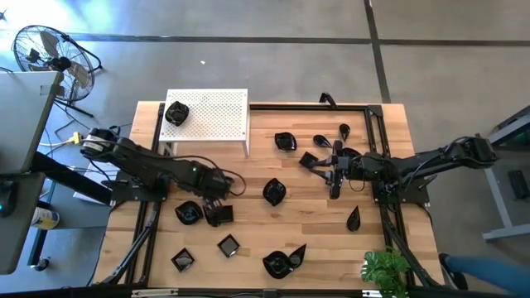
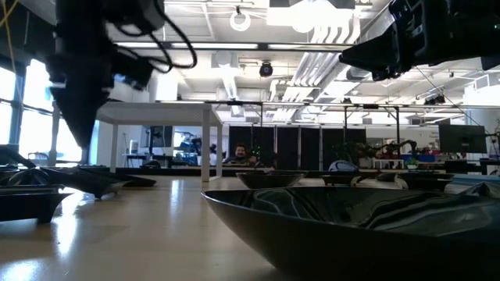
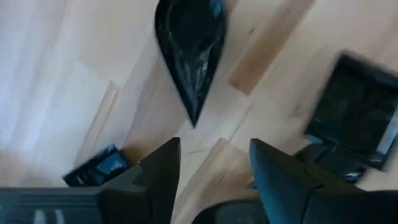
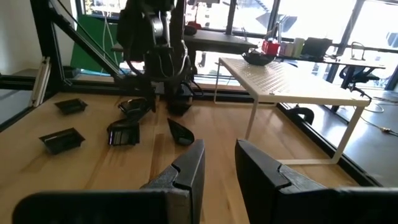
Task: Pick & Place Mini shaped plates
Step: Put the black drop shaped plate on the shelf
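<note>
— On the wooden counter [image 1: 273,240], what is the left claw [image 1: 217,213] doing?

— It hangs low over the near-left part of the boards with its fingers [image 3: 163,177] spread apart and nothing between them. A wavy round plate [image 1: 188,213] lies just beside it, and its wrist camera shows a teardrop plate [image 3: 191,46] on the bare wood ahead of the open fingers.

— And the right claw [image 1: 335,172]?

— It sits over the far-right part of the counter, pointing toward the middle. Its fingers [image 4: 186,168] stand partly apart and hold nothing.

— Where are the mini shaped plates?

— Scattered across the boards. One dark dish [image 1: 175,112] rests on the white perforated stand [image 1: 217,112] at the far-left corner. A leaf-shaped plate [image 1: 274,191] lies near the middle, a cluster [image 1: 319,142] lies around the right claw, and a teardrop [image 1: 354,218] lies alone toward the right edge. Two square plates [image 1: 228,245] and a larger dish [image 1: 277,263] sit along the near edge, the latter filling the foreground of the low view.

— Anything else in shot?

— A potted plant [image 1: 386,269] at the near-right corner, and a floor fan [image 1: 51,51] beyond the counter at far left.
</note>
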